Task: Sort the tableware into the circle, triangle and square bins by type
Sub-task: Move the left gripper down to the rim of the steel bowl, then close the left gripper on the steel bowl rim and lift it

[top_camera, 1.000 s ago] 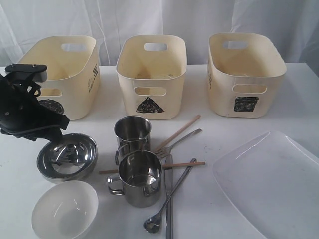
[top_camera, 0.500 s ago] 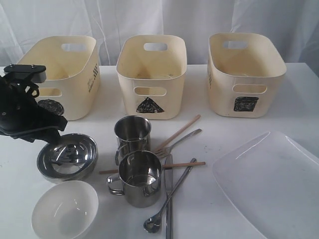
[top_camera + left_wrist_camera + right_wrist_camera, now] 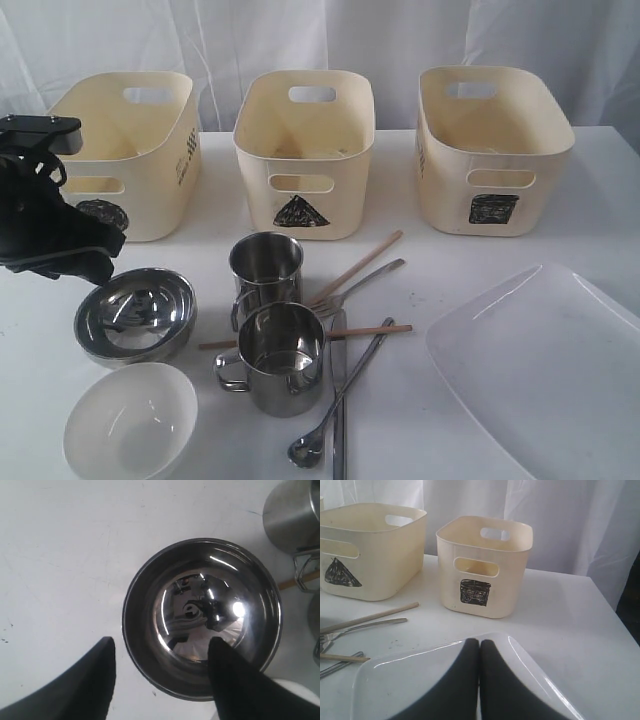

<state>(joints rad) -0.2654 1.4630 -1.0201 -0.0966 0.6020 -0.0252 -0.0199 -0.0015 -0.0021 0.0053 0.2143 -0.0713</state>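
L gripper (image 3: pixel 161 642) is hanging spread wide over the steel bowl (image 3: pixel 135 315) at lower left of the exterior frame, holding nothing. In the wrist view one finger (image 3: pixel 90 685) is sitting over bare table outside the rim and the other over the bowl's inside. How high above the rim it is hanging, can't tell.

R gripper (image 3: pixel 480 650) is staying clenched w/ nothing btwn the fingers, hovering over the white plate (image 3: pixel 540 370) at lower right.

Risks, as judged:
- A finger is likely landing on the thin rim instead of either side of it. That would be tipping or skidding the bowl.
- Polished steel is probably slipping in a rim pinch during a lift.
- The white bowl (image 3: pixel 130 420) is lying just below the steel one and a mug (image 3: pixel 283 355) is standing near its right, so a skid would be knocking them.
- The circle bin (image 3: pixel 160 200) is standing close behind the arm at upper left, so a swing could be nudging it.

Vs the earlier frame: the L arm is now sitting further left in the exterior view, uncovering the bowl's upper-left edge. Bowl, mugs, cutlery and plate aren't shifting at all.
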